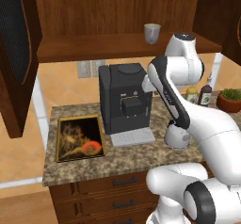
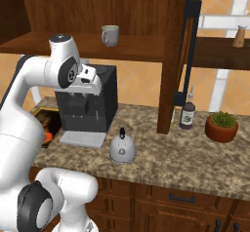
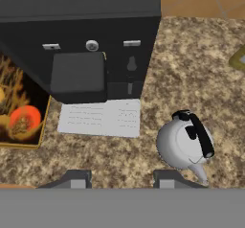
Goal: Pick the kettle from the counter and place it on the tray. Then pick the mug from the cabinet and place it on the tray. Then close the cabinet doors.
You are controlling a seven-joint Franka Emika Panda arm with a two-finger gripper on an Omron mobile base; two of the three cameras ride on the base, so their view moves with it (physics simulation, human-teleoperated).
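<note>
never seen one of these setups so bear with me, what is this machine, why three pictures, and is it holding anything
It is a white robot arm on a base that can drive, in a computer-drawn kitchen. Two pictures come from cameras on the base, behind the arm to its left and right. The third looks down from the hand itself. The gripper, whose two dark fingertips rise at that picture's bottom, holds nothing; its fingers stand apart.

On the granite counter stand a black coffee machine, a small silver kettle, a gold-rimmed tray, a bottle and a potted plant. Above, a grey mug sits in the open wooden cabinet. The hand hovers in front of the coffee machine.
</note>
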